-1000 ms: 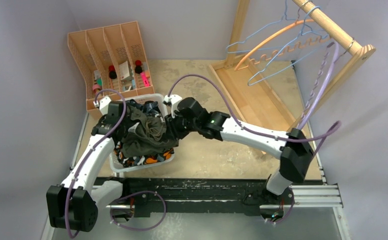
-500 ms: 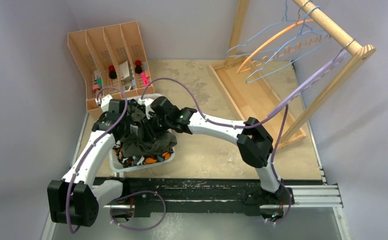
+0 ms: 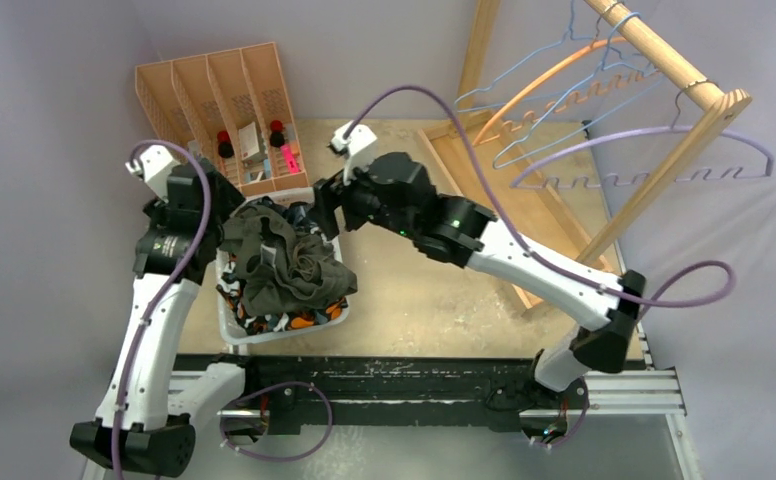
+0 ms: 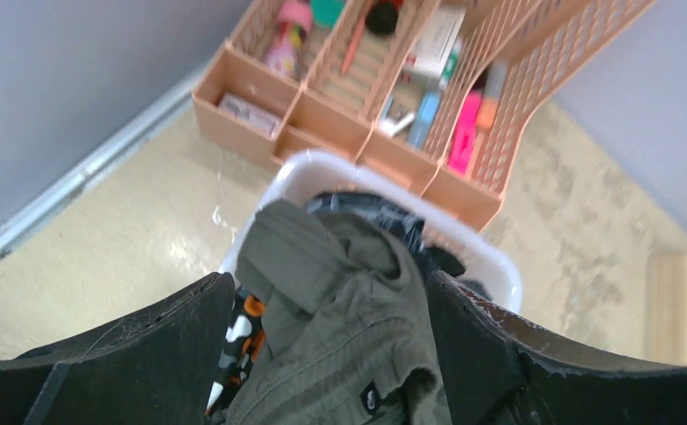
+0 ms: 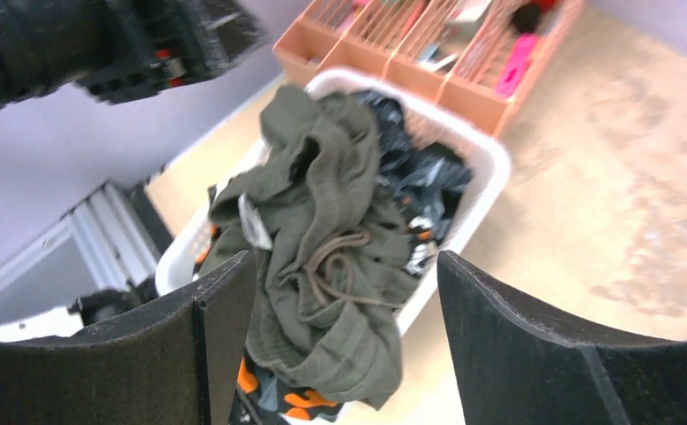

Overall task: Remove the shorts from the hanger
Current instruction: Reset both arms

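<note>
The olive green shorts (image 3: 284, 265) with a drawstring lie crumpled on top of the pile in the white basket (image 3: 232, 330). Under them show the orange-black-white camouflage shorts (image 3: 304, 322) and the dark blue-grey camouflage shorts (image 3: 304, 215); the plain black pair is not clearly told apart. My left gripper (image 3: 222, 205) is open and empty above the basket's left rear corner. My right gripper (image 3: 330, 205) is open and empty above its right rear edge. The left wrist view shows the olive shorts (image 4: 340, 301) below my open left gripper (image 4: 327, 292). The right wrist view shows them (image 5: 322, 257) below my open right gripper (image 5: 347, 266).
A wooden rack (image 3: 664, 50) at the back right carries bare hangers: blue (image 3: 564, 100), orange (image 3: 554, 75) and purple (image 3: 644, 165). An orange slotted organizer (image 3: 214, 100) with small items stands behind the basket. The rack's base board (image 3: 504, 190) lies partly under my right arm.
Both grippers have lifted off the olive shorts and drawn back, the left up and to the left, the right up and to the rear. The shorts stay in the basket.
</note>
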Controlling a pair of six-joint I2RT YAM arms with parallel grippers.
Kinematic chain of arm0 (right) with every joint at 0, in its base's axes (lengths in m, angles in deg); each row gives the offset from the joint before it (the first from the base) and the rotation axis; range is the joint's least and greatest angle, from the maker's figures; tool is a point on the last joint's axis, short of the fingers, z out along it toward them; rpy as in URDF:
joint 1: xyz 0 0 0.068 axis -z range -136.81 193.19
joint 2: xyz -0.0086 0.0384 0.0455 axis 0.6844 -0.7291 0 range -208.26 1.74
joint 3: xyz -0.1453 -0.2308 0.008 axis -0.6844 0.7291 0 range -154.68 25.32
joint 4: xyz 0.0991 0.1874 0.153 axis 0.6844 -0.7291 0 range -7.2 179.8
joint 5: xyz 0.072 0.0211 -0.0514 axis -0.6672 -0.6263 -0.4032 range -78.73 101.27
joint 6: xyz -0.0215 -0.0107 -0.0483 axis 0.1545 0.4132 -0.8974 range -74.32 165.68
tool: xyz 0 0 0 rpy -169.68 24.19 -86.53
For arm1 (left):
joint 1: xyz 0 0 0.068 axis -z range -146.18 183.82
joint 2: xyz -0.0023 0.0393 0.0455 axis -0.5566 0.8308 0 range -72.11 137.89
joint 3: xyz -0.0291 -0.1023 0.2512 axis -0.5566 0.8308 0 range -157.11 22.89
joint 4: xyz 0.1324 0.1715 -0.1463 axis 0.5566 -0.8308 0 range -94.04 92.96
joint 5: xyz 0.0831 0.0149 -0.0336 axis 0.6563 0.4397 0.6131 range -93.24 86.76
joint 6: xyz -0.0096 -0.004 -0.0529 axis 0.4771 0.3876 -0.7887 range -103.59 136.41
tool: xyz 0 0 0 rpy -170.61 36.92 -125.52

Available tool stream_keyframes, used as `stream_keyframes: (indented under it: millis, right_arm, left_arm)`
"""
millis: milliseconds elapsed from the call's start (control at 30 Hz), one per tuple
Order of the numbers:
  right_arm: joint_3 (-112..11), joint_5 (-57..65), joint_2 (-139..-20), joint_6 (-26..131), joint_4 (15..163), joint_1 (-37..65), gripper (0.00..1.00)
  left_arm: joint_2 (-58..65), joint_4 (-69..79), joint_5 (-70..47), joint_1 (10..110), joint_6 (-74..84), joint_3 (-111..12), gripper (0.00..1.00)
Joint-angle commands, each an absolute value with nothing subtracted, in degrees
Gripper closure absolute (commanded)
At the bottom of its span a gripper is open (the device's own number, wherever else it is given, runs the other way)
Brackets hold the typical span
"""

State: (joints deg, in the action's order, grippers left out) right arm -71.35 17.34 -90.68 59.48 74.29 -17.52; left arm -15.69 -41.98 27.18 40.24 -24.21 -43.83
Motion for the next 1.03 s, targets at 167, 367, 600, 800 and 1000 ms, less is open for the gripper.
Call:
stream_keyframes:
  millis: [167,367,600,800,1000]
  right_arm:
    - [-61.53,37.69,-79.49,55.99,82.33,-17.46,0.19]
    - [-53.0,35.6,-72.47,56.28,90.78,-17.44,0.17]
    - [-51.82,37.94,-69.76,57.44,89.82,-17.45,0.12]
    - [-52.87,48.19,-68.46,58.81,87.68,-17.21,0.01]
    - [-53.55,47.22,-68.59,58.79,86.18,-17.1,0.01]
  left_arm:
    - [-17.03,-48.64,39.87,40.24,-19.26,-58.67,0.18]
    - [-17.91,-48.18,40.64,40.24,-16.01,-62.02,0.16]
    - [-17.77,-46.76,37.05,40.24,-14.49,-62.56,0.15]
    - [-17.55,-46.01,34.77,40.24,-15.23,-62.22,0.14]
    - [-17.34,-46.51,36.18,40.24,-16.27,-61.49,0.13]
